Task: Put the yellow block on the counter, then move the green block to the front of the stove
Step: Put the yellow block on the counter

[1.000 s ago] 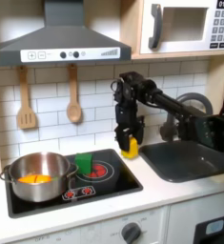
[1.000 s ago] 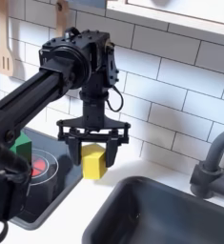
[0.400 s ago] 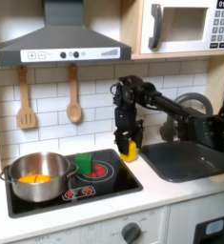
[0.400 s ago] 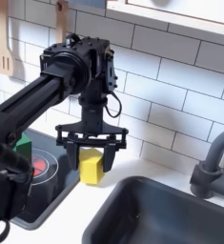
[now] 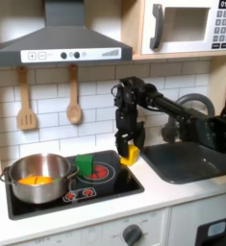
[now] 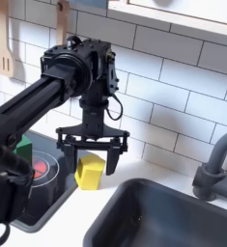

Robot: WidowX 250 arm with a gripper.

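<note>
While poised over the counter [image 6: 67, 207], spread wide above the yellow block [image 6: 88, 171]: gripper [image 6: 92, 154] with fingers apart, not clamping.

Resting tilted on the off-white worktop between stove [image 5: 105, 183] and sink [image 5: 187, 161], just beside the cooktop's edge. Standing on the stove behind the steel pot [image 5: 37, 179]: green block [image 5: 85, 165].

In the first exterior view the stove [image 5: 81, 183] lies left of the sink [image 5: 187, 161]; the pot [image 5: 39, 178] sits on the stove, left of the green block [image 5: 85, 165].
</note>
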